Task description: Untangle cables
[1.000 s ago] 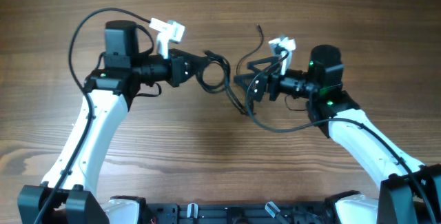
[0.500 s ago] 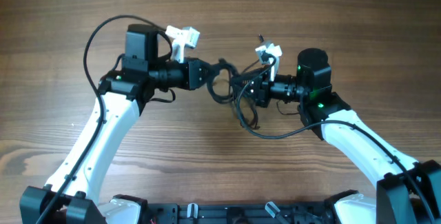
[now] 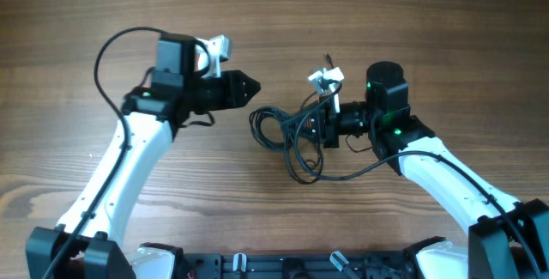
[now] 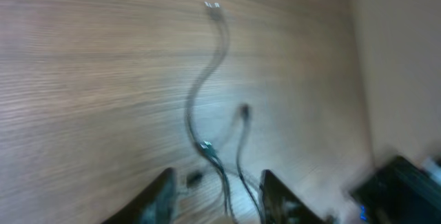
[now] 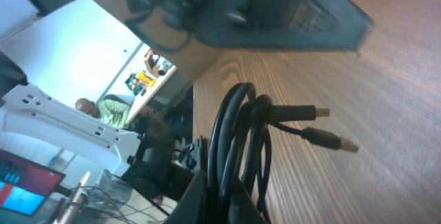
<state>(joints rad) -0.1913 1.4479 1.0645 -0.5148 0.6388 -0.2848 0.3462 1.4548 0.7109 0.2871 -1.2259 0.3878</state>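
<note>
Across the brown wood-grain worktop [image 3: 446, 30], the white left arm [image 3: 129, 167] has come down a little since a second ago, letting go of the loop it had, while the white right arm [image 3: 446, 172] has moved in toward the middle and clamped down.

Now the left tool [image 3: 250, 86] hangs partly spread and empty, apart from the bundle. Its wrist view shows both fingers [image 4: 162, 195] with only worktop and loose strands beyond them.

The right tool [image 3: 316, 126] is closed tight on the thin black cables [image 3: 274, 129]. They lie near mid-worktop as a cluster of loops spilling from its jaws toward the left tool. Its wrist view shows several strands pinched together, with two silvery plugs [image 5: 320, 112] free just past them.

The risk, as I judge it, is that a one-sided grip on several strands drags the whole knot or cinches it tighter. The thicker black camera lead [image 3: 356, 173] curving beside the loops could also snag them.
</note>
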